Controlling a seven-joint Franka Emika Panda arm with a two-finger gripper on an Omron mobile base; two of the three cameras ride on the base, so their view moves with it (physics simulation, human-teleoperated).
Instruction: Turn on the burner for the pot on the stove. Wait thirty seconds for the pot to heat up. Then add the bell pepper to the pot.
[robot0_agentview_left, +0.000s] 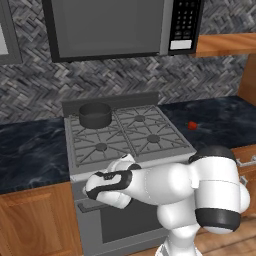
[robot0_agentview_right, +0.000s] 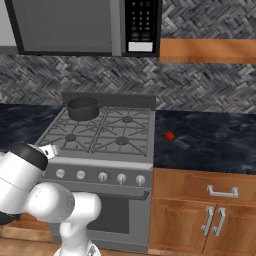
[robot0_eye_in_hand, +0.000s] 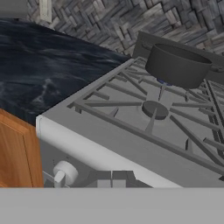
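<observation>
The dark grey pot (robot0_agentview_left: 95, 115) (robot0_agentview_right: 83, 108) (robot0_eye_in_hand: 177, 65) stands on the back left burner of the stove (robot0_agentview_left: 131, 161) (robot0_agentview_right: 100, 163). In the hand view a sliver of blue shows under its base. The red bell pepper (robot0_agentview_left: 192, 125) (robot0_agentview_right: 170, 136) lies on the dark counter right of the stove. My gripper (robot0_eye_in_hand: 111, 178) is shut with nothing in it, low at the stove's front left corner, just right of the leftmost knob (robot0_eye_in_hand: 65, 172). The front left burner (robot0_eye_in_hand: 155, 109) lies ahead of it. In the left base view my hand (robot0_agentview_left: 102, 186) hangs before the stove's front edge.
A microwave (robot0_agentview_left: 112, 27) hangs above the stove. A row of pale knobs (robot0_agentview_right: 102, 176) runs along the stove front over the oven door. Dark counters (robot0_agentview_left: 30, 150) (robot0_agentview_right: 210, 140) flank the stove on wooden cabinets (robot0_agentview_right: 200, 210).
</observation>
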